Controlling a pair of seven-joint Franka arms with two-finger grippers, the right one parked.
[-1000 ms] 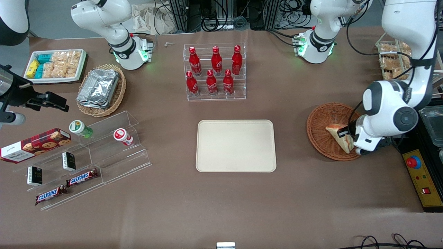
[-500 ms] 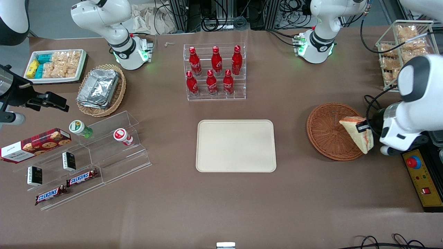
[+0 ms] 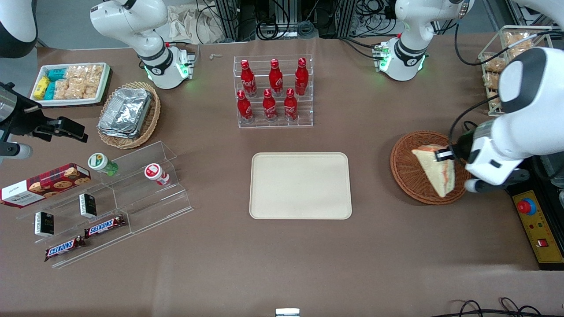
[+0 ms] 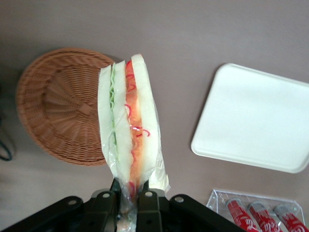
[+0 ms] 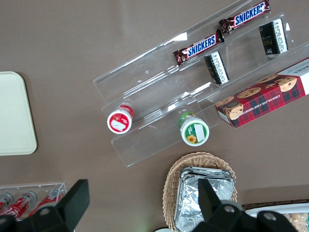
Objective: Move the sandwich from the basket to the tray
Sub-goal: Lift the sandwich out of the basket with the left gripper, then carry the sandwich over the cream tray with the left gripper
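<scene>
My left gripper (image 3: pixel 443 155) (image 4: pixel 127 193) is shut on the sandwich (image 3: pixel 435 169) (image 4: pixel 129 126), a plastic-wrapped wedge of white bread with pink and green filling. It hangs lifted in the air above the reddish-brown wicker basket (image 3: pixel 412 174) (image 4: pixel 59 104), over the part of the basket nearest the tray. The basket holds nothing else. The cream tray (image 3: pixel 300 185) (image 4: pixel 253 117) lies flat at the table's middle, toward the parked arm's end from the basket, with nothing on it.
A clear rack of red bottles (image 3: pixel 273 91) stands farther from the front camera than the tray. A wire rack of snack bags (image 3: pixel 498 72) and a control box with a red button (image 3: pixel 535 224) sit at the working arm's end. Clear shelves of snacks (image 3: pixel 105 198) lie toward the parked arm's end.
The gripper lifted the sandwich out of the basket, then moved over the basket toward the tray.
</scene>
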